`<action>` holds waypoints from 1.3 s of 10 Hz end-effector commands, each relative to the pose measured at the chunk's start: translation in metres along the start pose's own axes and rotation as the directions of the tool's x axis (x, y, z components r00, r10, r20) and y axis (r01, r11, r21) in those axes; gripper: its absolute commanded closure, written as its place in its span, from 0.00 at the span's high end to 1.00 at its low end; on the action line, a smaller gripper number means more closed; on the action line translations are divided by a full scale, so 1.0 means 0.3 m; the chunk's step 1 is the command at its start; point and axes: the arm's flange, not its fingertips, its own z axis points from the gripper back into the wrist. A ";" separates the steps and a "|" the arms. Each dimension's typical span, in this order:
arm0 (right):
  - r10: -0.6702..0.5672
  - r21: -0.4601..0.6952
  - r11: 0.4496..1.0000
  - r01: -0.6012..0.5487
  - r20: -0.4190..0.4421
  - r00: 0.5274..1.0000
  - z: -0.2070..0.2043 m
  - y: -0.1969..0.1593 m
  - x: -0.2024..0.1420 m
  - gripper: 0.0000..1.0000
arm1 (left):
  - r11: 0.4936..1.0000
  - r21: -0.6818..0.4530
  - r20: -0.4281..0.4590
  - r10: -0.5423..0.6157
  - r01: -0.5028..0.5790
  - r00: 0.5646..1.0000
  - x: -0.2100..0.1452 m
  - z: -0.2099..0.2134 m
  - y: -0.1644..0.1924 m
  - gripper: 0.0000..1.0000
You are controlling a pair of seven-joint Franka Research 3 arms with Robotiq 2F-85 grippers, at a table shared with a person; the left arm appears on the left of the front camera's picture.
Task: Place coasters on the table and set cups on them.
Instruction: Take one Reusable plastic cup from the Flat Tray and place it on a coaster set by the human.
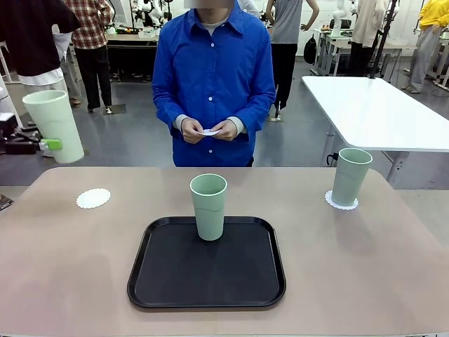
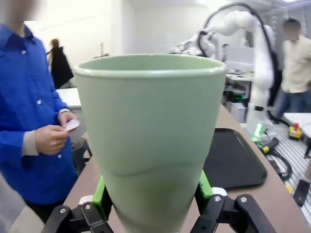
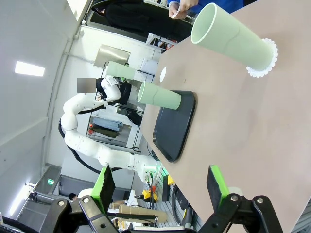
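Now the left gripper is clamping a lifted cup near its base, green pads pressing both sides, and it is holding that cup upright in the air well off to the left of the tray, above the table. Another cup, the middle cup, is standing upright on the tray's far half, close to its far rim. Left of the tray and slightly farther back, a bare coaster is lying flat on the table with nothing on it. Over to the right of the tray, the right-hand cup is sitting upright on the second coaster, lace edge peeking out around its base. Behind the tray, across the table, the person's hands are pinching a white paper round at waist height. The right gripper is hovering above the table on the tray's right, fingers spread wide, gripping nothing.
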 end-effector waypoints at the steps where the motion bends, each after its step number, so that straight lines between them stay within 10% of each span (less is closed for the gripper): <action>1: 0.002 -0.001 1.000 -0.002 -0.001 1.000 0.001 0.005 0.000 1.00 | 0.991 -0.097 -0.003 -0.095 0.095 0.995 -0.055 0.039 0.061 0.83; 13: 0.002 -0.001 1.000 -0.002 -0.001 1.000 0.001 0.005 0.000 1.00 | 0.999 -0.029 -0.043 0.021 -0.022 0.999 -0.398 -0.030 0.225 0.83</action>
